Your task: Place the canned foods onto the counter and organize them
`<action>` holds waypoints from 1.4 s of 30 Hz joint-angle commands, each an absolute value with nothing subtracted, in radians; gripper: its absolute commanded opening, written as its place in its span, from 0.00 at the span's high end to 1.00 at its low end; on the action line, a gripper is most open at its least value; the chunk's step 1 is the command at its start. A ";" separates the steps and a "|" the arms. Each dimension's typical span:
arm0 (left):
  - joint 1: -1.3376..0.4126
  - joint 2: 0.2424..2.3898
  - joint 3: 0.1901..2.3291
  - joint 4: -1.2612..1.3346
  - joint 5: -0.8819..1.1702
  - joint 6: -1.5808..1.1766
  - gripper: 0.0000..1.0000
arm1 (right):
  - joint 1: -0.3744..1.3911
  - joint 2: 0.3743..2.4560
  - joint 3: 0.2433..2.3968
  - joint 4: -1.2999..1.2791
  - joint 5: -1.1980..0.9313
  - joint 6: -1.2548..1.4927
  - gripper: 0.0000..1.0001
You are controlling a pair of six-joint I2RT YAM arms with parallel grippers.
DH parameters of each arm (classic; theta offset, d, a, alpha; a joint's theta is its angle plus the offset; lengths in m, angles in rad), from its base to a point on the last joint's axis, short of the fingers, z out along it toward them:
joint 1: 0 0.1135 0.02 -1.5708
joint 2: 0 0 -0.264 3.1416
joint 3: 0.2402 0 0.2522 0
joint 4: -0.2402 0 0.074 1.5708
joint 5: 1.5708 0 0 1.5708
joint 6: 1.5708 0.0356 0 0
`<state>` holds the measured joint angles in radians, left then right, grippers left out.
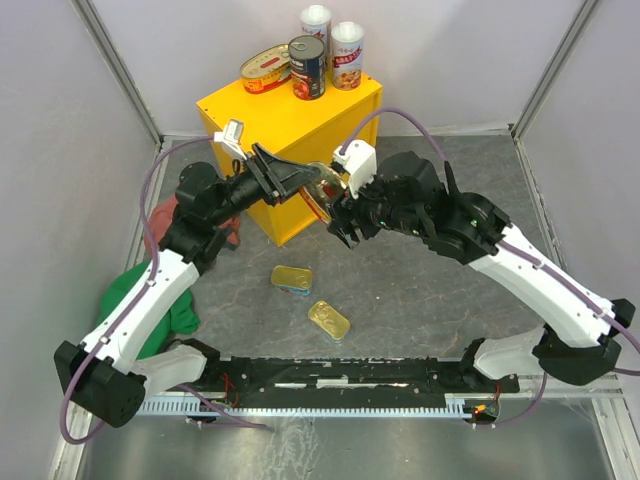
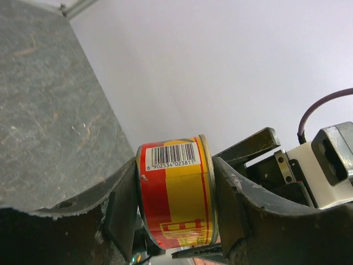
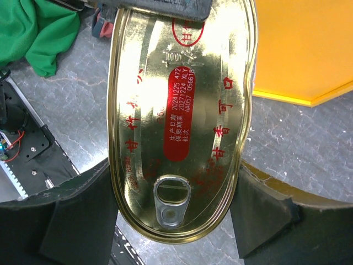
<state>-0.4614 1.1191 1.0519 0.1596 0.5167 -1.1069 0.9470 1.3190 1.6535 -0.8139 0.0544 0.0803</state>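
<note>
An oval gold tin (image 1: 327, 188) with a red and yellow label hangs in the air in front of the yellow counter (image 1: 262, 112), between both grippers. My left gripper (image 1: 306, 183) is shut across its thickness; the left wrist view shows its barcode side (image 2: 176, 193) pinched between my jaws. My right gripper (image 1: 342, 212) is shut on the tin's long sides; its wrist view shows the gold lid and pull tab (image 3: 174, 132). On the counter stand another oval tin (image 1: 265, 71), a dark round can (image 1: 307, 67) and two white-topped cylinders (image 1: 315, 25) (image 1: 347, 55). Two rectangular gold tins (image 1: 291, 278) (image 1: 329, 319) lie on the floor.
A red cloth (image 1: 234, 232) and a green cloth (image 1: 178, 305) lie on the grey floor at the left, under the left arm. The counter's corner (image 3: 300, 49) shows past the tin in the right wrist view. White walls enclose the space on three sides.
</note>
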 commanded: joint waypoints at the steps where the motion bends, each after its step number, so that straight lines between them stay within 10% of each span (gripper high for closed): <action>1: -0.440 1.075 1.097 0.196 0.518 -1.107 0.97 | 0.948 1.396 1.834 -0.648 0.053 0.070 0.59; 17: -0.324 1.113 1.217 0.092 0.529 -1.003 0.97 | 0.923 1.722 2.326 -0.698 0.007 0.046 0.62; 42: -0.282 1.096 1.174 0.046 0.645 -0.988 0.43 | 0.879 1.865 2.542 -0.686 -0.074 0.046 0.63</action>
<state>-0.2405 1.1088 1.1957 0.1207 0.3767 -1.0584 0.8909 1.8751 2.4535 -1.0325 -0.0643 0.0265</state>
